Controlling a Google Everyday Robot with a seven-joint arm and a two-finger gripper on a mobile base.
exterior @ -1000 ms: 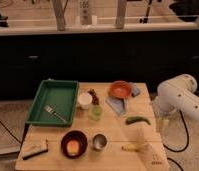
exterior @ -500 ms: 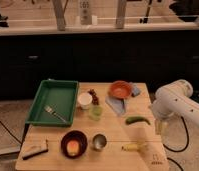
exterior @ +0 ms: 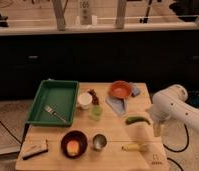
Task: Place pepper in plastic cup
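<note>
Gripper (exterior: 157,128) hangs off the white arm at the right edge of the table (exterior: 113,161), pointing down, just beside the wood and a bit above it. I can't tell how wide it's set from here, and I see nothing in it.

Nearest thing is the pepper (exterior: 137,120): slim, dark green, lying flat approx. crosswise on the boards, just left of the gripper but not touching it. Below it, near the front edge, lies the pale yellow banana-like piece (exterior: 134,147), which is not my target.

Further left, mid-table, is a small green see-through cup (exterior: 96,113), upright. I take that as the plastic cup, since the white cup (exterior: 84,100) behind it and the metal cup (exterior: 99,142) in front look like other materials. Orange bowl (exterior: 120,90) sits on a blue cloth (exterior: 116,105) at the back. A dark bowl (exterior: 83,140) is front left, and the green tray (exterior: 58,95) w/ a fork (exterior: 55,114) is far left.

Step in hand, imo: approach for the pick. Pepper isn't grasped and the cup looks empty, so the task is at an early stage.

Next move needs the gripper brought left over the pepper's middle, jaws set across its thin width, then straight down. After that comes lift, carry left and drop tip-first into the green cup. Watch: the cup mouth is narrow vs. the pepper's length, and the cups crowd each other.
</note>
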